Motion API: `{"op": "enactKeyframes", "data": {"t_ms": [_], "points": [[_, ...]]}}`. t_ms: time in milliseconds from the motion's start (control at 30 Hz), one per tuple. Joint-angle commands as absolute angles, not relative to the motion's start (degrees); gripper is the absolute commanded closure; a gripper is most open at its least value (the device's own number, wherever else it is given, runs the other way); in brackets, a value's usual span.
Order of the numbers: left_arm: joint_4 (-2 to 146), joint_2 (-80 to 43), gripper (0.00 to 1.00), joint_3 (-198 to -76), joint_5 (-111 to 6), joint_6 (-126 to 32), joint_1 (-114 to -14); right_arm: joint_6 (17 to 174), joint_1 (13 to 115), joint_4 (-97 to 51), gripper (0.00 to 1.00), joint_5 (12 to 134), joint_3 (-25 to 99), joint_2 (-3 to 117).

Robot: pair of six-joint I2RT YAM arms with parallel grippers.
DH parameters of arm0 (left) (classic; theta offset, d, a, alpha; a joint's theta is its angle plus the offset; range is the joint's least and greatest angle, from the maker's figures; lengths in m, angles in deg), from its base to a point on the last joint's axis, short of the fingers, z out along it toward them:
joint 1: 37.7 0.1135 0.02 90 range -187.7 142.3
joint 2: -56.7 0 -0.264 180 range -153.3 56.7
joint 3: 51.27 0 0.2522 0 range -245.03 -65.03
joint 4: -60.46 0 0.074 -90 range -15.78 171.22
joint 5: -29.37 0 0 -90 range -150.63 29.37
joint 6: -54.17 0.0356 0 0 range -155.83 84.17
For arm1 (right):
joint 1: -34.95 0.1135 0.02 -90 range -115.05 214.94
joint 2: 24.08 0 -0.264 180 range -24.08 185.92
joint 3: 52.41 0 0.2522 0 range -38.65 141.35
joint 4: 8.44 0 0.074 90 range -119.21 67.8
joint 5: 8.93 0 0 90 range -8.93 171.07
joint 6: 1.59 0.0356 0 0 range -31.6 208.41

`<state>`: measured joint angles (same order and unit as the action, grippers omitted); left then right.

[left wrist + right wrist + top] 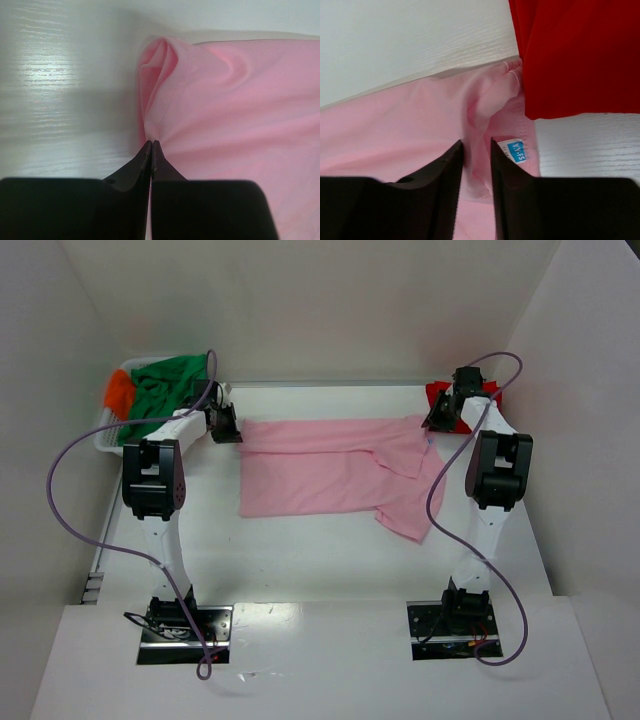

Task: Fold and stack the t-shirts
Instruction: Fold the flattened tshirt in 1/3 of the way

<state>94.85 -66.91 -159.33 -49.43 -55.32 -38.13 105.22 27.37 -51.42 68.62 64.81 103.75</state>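
Label (516, 150) on pink t-shirt (410, 125): right wrist and top external.

red t-shirt (436, 393): at 1 o'clock, largely behind the right arm (497, 470); cropped top and right in the wrist view.
orange t-shirt (118, 392): at 10 o'clock, mostly under the green t-shirt (165, 385).
label (515, 150): on the pink t-shirt (395, 125), print unreadable.
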Motion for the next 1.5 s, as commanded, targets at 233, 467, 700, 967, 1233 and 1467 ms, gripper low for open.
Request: {"op": "enactKeyframes", "data": {"t_ms": [233, 467, 700, 967, 1233, 1467], "points": [[94.7, -66.3, 1.00, -160.7, -46.4, -54.4, -38.0, 105.3, 27.0, -48.7, 0.58, 62.1, 59.6, 100.1], [94.7, -66.9, 1.00, -160.7, -46.4, -54.4, -38.0, 105.8, 27.0, -47.5, 0.80, 62.1, 56.2, 99.1], [94.7, -66.9, 1.00, -160.7, -46.9, -54.4, -38.0, 106.3, 27.0, -47.5, 1.00, 64.5, 55.7, 97.4], [95.2, -66.3, 1.00, -161.2, -46.3, -54.4, -38.0, 106.3, 27.0, -51.2, 0.99, 69.4, 60.8, 95.4], [95.2, -65.1, 1.00, -159.3, -43.9, -53.9, -38.0, 105.2, 25.8, -53.5, 0.95, 70.6, 62.0, 96.7], [95.2, -65.1, 0.99, -158.3, -42.8, -53.9, -38.5, 105.2, 25.8, -53.5, 0.61, 68.8, 60.1, 97.2]]}}
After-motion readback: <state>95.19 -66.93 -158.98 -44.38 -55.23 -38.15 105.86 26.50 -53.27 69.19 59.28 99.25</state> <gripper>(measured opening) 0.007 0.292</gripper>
